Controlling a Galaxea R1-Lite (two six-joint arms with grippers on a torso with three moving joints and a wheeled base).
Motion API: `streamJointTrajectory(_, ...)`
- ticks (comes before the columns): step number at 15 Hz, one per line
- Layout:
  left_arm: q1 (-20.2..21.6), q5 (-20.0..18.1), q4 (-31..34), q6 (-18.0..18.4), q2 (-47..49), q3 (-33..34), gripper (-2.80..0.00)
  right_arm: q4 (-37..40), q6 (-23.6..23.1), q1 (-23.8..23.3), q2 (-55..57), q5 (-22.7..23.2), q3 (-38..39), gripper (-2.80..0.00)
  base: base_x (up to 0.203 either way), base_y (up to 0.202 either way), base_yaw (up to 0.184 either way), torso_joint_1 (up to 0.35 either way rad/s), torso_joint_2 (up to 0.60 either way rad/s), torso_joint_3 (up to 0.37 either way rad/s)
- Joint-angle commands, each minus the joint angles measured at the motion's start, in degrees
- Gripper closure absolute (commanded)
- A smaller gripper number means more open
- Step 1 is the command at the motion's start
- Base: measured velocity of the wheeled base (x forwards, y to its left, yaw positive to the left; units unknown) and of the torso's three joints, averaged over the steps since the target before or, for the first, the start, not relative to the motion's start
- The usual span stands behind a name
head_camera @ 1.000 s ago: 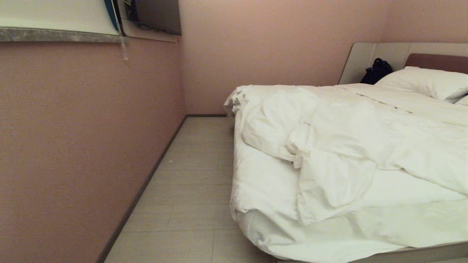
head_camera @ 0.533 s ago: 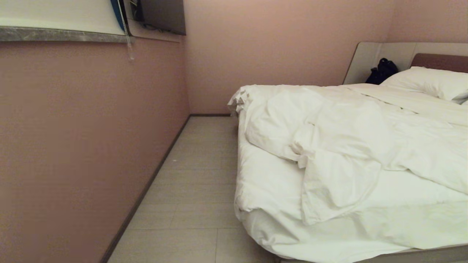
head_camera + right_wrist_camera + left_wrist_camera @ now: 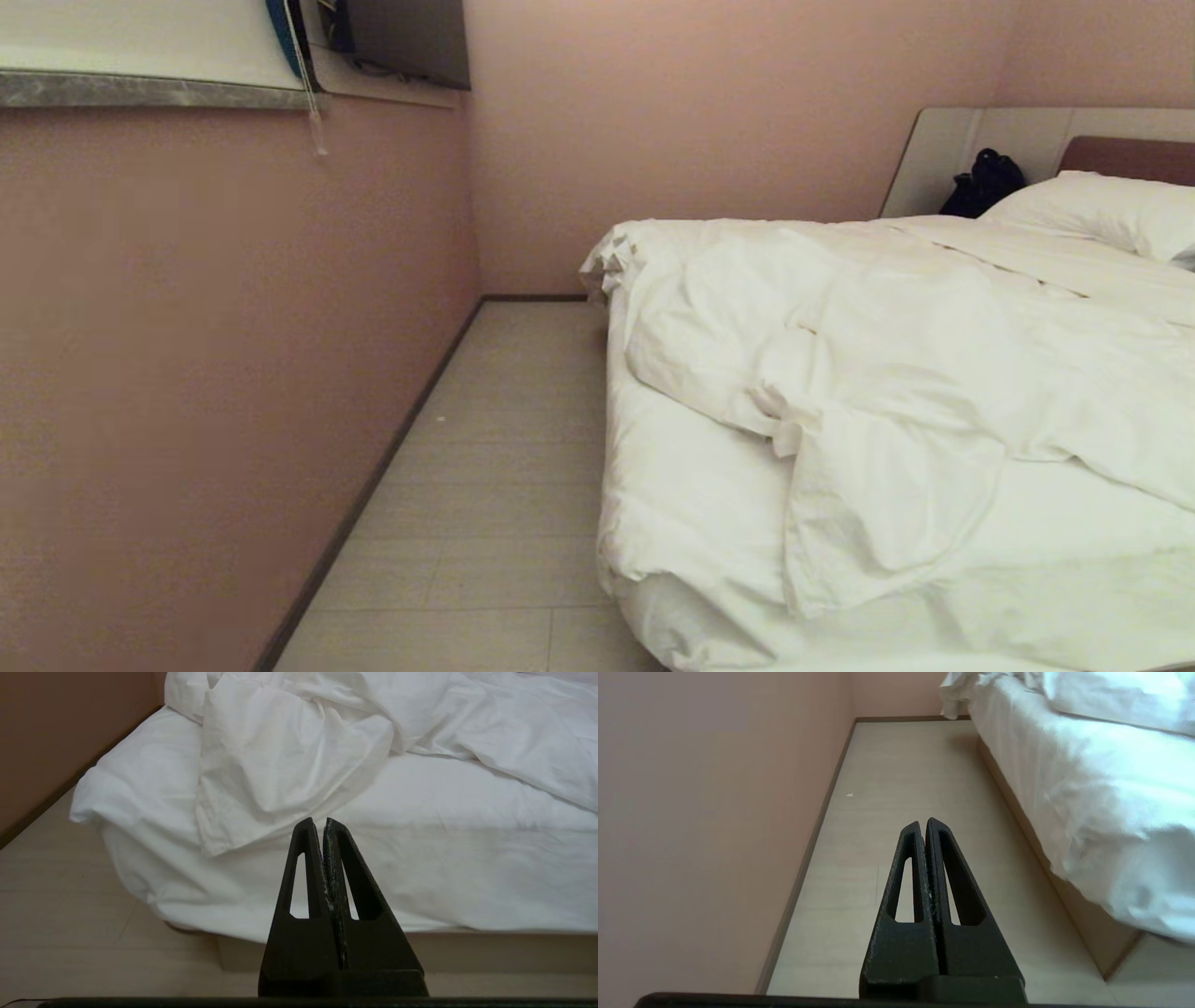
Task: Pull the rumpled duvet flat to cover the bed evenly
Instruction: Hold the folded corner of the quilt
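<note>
Approach step, nothing gripped yet: left gripper (image 3: 926,822) & right gripper (image 3: 324,821) both pressed together, empty, short of the bed (image 3: 327,947); next needs jaws spread, then pinch the duvet (image 3: 887,373) flap nr the foot edge.

Black wedge-shaped hands (image 3: 926,823) (image 3: 324,822) (slotted, scuffed pads).

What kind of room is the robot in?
A bedroom, most likely. There is a bed with a rumpled white duvet, a pillow by the headboard, and plain pink walls.
</note>
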Motion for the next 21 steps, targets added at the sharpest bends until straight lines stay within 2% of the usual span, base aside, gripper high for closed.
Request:
streamJointTrajectory(1,0.00,0.01,-0.04,0.02,0.00,0.00,0.00,-0.01,-0.06,0.00,-0.02,0.04,0.01,0.00,0.191,0.000,-0.001,0.000,0.00,0.005)
streamJointTrajectory(7,-0.04,0.10,0.05,-0.24,0.00,0.00,0.00,-0.01,-0.06,0.00,-0.02,0.04,0.01,0.00,0.166,0.000,-0.001,0.006,0.00,0.002)
streamJointTrajectory(14,0.00,0.10,0.05,-0.24,0.00,0.00,0.00,-0.01,-0.16,0.00,-0.02,0.01,0.01,0.00,0.000,0.000,0.000,0.000,0.00,0.000)
streamJointTrajectory(16,0.00,0.10,0.05,-0.24,0.00,0.00,0.00,-0.12,-2.26,0.00,-0.02,0.11,0.01,0.00,0.000,0.000,0.000,0.000,0.00,0.000)
streamJointTrajectory(19,0.00,0.10,0.05,-0.24,0.00,0.00,0.00,-0.01,0.11,0.00,-0.02,0.04,0.01,0.00,0.000,0.000,0.000,0.000,0.00,0.000)
streamJointTrajectory(21,0.00,0.10,0.05,-0.24,0.00,0.00,0.00,-0.10,0.11,0.00,-0.02,-0.04,0.01,0.00,0.000,0.000,0.000,0.000,0.00,0.000)
